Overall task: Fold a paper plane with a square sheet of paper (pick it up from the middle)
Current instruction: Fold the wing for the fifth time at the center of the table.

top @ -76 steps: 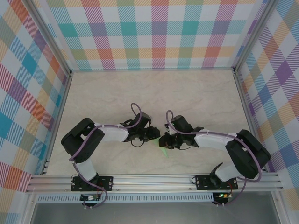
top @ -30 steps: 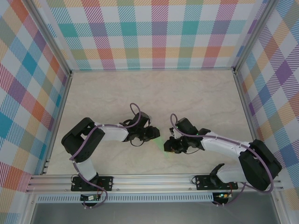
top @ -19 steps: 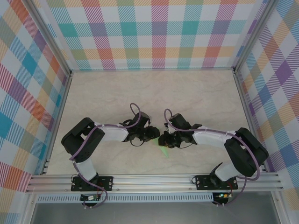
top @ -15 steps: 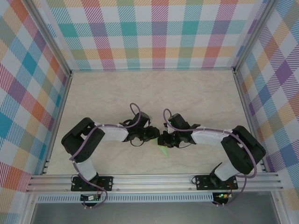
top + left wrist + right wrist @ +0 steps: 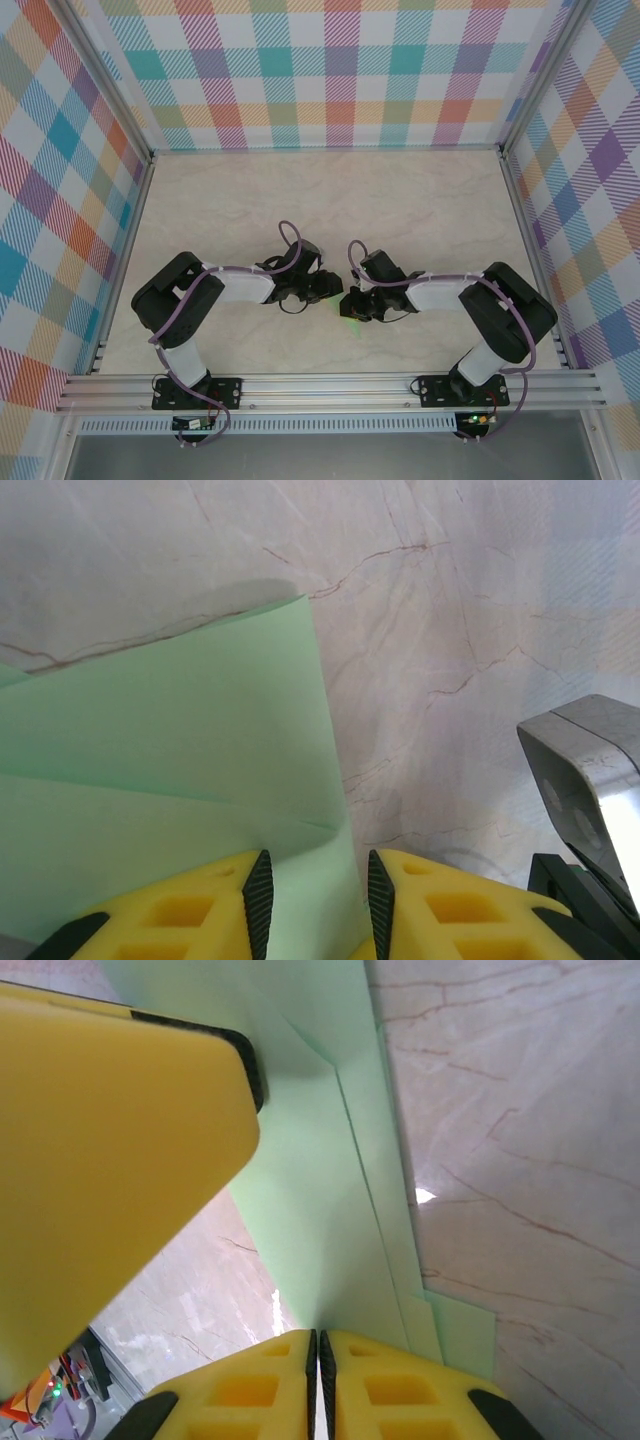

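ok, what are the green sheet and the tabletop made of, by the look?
The square sheet of paper: thin matte mint paper, probably; holds sharp creases and layered edges. The tabletop: looks like glossy marble-print laminate, beige with reddish veins and a glare spot; real stone not excluded.

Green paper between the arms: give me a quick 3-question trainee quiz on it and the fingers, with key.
1. True or false: the right fingers stand wide apart.
2. Where does the green paper lie? A: on the table, between the two arms' fingers. B: in the far left corner. C: hanging off the table's near edge.
3. Fill in: in the left wrist view, the left fingers stand apart, and through the gap between them shows the ___.
Key: 1 false, they are pressed together on the paper's edge. 2 A. 3 green paper.
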Controlling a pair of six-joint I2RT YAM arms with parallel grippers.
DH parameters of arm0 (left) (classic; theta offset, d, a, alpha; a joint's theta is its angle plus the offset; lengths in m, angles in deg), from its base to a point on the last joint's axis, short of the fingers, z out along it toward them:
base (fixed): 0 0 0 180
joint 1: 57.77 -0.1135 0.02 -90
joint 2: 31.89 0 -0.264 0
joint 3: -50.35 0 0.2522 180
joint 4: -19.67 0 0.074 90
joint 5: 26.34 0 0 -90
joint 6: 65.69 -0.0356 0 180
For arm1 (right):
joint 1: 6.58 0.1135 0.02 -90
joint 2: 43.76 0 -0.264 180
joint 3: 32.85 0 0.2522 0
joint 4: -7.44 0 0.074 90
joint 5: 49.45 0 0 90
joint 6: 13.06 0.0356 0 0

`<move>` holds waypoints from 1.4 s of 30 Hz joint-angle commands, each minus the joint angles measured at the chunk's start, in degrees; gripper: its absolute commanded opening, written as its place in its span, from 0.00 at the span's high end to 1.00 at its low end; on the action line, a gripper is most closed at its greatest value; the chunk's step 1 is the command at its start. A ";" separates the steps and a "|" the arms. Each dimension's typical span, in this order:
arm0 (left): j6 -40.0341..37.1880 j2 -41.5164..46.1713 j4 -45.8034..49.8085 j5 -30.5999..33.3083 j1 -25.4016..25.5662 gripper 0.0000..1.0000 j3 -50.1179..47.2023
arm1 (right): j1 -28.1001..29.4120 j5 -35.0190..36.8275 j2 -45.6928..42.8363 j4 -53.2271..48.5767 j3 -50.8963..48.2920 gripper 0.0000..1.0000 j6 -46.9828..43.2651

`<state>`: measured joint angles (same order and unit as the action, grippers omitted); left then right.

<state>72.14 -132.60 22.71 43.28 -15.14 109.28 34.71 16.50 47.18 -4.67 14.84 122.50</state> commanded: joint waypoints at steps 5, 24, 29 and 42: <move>-5.93 -2.48 4.61 2.20 -5.17 0.63 -0.52 | 0.45 0.53 0.82 -9.21 -3.65 0.89 -4.09; -14.71 2.89 12.77 -4.15 -18.17 0.60 4.60 | 0.46 -1.44 2.31 -5.34 -3.15 0.88 -1.91; -13.16 10.95 17.21 -3.41 -18.23 0.58 3.66 | 0.54 -0.37 2.71 -1.40 -3.75 0.88 3.26; 1.88 28.64 20.92 7.64 -9.65 0.45 -6.15 | 3.65 6.43 2.87 2.05 -0.57 0.87 15.27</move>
<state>69.34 -106.22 41.37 46.77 -26.50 104.65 36.92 17.68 47.55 0.31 14.03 133.87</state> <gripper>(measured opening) 0.539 0.131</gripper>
